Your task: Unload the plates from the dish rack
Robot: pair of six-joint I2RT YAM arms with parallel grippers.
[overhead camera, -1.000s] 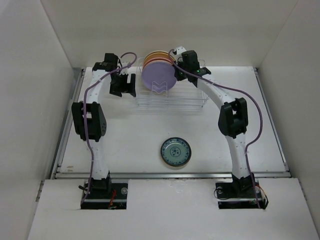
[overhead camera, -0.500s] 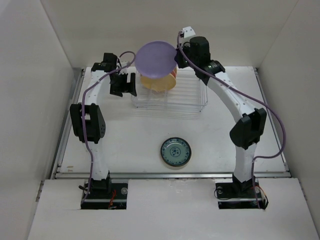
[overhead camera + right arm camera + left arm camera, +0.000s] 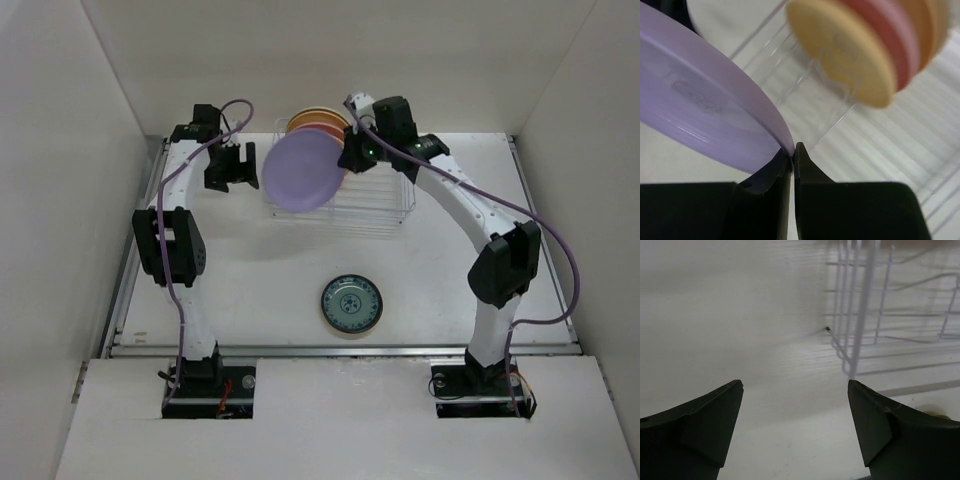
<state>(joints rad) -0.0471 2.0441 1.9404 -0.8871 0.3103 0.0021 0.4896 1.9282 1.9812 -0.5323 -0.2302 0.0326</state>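
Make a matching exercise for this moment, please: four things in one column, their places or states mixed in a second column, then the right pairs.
Things
1. lavender plate
2. blue-green plate
3. cream plate
4. left gripper

Places or states
A. lying flat on the table, in front of the dish rack
B. open, holding nothing
C. standing in the dish rack
D. pinched at its rim by the right gripper

Pairs: 1-D, 2-A, 3-C, 4-B
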